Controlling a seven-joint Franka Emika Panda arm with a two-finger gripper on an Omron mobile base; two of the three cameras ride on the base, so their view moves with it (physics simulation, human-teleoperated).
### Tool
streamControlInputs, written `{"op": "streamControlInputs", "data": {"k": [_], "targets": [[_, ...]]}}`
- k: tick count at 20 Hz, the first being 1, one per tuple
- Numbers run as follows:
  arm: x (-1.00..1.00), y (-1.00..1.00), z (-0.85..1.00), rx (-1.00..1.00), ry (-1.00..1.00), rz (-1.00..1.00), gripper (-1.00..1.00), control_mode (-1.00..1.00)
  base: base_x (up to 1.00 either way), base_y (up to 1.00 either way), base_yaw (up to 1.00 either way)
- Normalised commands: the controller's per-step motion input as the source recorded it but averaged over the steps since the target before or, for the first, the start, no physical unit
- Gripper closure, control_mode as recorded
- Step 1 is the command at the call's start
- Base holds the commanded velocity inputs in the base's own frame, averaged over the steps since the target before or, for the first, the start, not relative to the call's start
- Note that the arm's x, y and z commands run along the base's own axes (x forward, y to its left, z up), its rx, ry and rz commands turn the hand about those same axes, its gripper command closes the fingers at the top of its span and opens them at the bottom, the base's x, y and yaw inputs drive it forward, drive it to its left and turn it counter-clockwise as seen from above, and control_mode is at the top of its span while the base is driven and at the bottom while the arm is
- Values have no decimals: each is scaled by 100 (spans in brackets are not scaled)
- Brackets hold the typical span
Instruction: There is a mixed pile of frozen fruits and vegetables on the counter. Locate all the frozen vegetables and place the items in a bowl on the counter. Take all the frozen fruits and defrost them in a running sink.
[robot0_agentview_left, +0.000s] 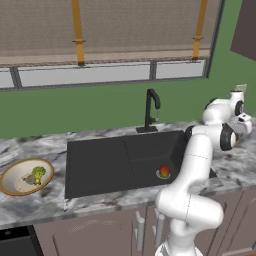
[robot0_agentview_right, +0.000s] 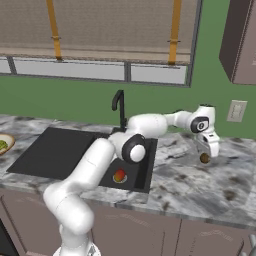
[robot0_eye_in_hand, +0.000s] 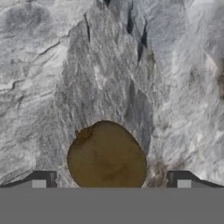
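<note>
Grey-veined marble table (robot0_eye_in_hand: 131, 65) lies under the tool (robot0_eye_in_hand: 111, 183). Its dark fingertips stand wide apart, flanking a smooth brown oval fruit (robot0_eye_in_hand: 107, 157) ungripped.

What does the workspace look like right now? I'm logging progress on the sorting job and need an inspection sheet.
Surface: marble counter, bare around the gripper.
Job's things: broccoli and brownish-grey lump in the bowl; red-orange fruit in the sink; brown kiwi-like fruit between the fingertips, right of the sink.
Clutter: nothing seen.
Grippers: gripper open, straddling the kiwi-like fruit.
Cables: nothing seen.
Surroundings: black faucet, no water visible; window; wall outlet.
</note>
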Motion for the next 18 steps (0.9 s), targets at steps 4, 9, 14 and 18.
{"op": "streamControlInputs", "data": {"k": [4, 9, 14, 18], "targets": [[-7, -21, -70, 14, 8, 0, -100, -100, 0, 0, 0], [-2, 0, -37, 4, -3, 0, 100, -100, 0, 0, 0], [-12, 50, 22, -3, -9, -13, 100, -100, 0, 0, 0], [-37, 100, 7, -36, -27, -3, 100, -100, 0, 0, 0]]}}
